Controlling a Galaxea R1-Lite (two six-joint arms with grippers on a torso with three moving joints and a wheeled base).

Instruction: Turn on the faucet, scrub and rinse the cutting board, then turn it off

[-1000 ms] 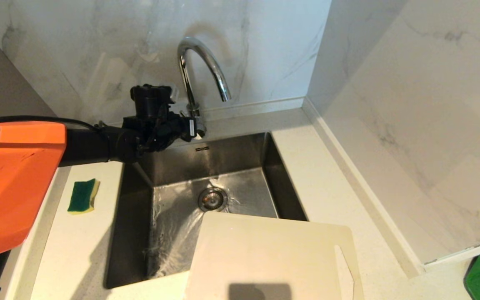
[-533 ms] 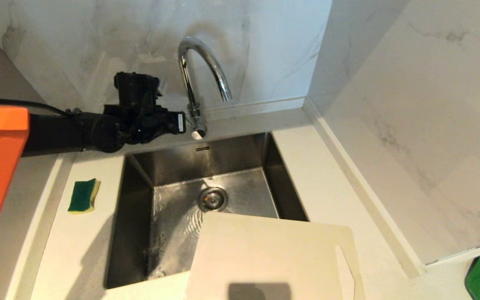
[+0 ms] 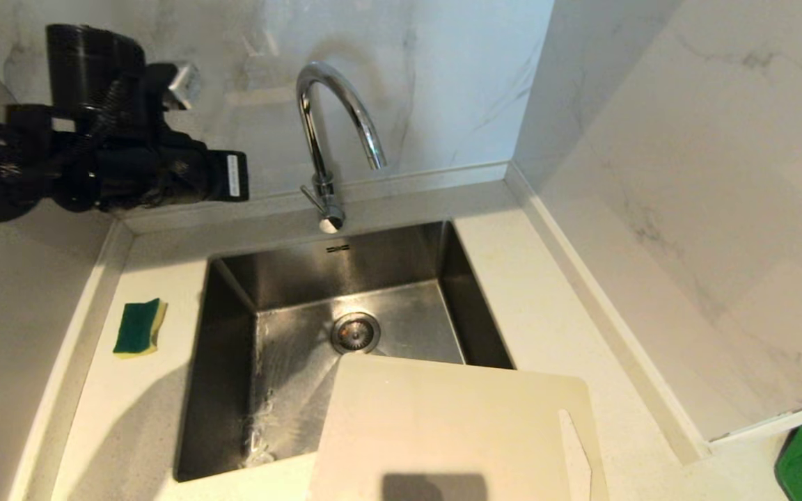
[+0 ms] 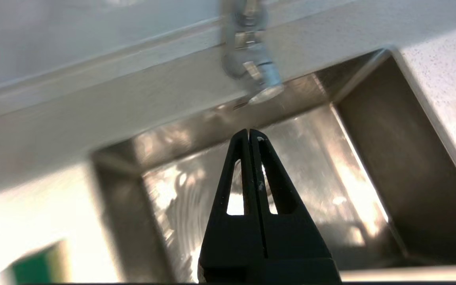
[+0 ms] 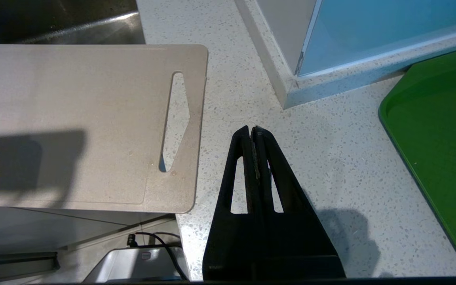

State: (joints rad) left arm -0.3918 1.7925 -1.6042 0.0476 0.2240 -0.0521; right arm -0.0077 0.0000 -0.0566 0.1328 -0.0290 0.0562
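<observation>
The chrome gooseneck faucet (image 3: 337, 111) stands behind the sink (image 3: 223, 390), and no stream shows at its spout. Its base (image 4: 250, 65) appears blurred in the left wrist view. My left gripper (image 3: 237, 175) is shut and empty, hanging above the counter's back left, well left of the faucet; its fingertips (image 4: 249, 132) point over the wet basin. The cream-white cutting board (image 3: 457, 431) lies flat across the sink's near right corner and the counter. My right gripper (image 5: 251, 130) is shut and empty over the counter, just right of the cutting board (image 5: 73, 118) and its slot handle.
A green-and-yellow sponge (image 3: 140, 325) lies on the counter left of the sink. The drain (image 3: 356, 332) sits mid-basin with water still on the floor. Marble walls close the back and right. A green tray (image 5: 441, 138) is at the far right, near the counter edge.
My left arm has pulled back from the faucet's lever, going left and up. The sheet of water running over the sink floor has thinned out. The right arm has kept still.
</observation>
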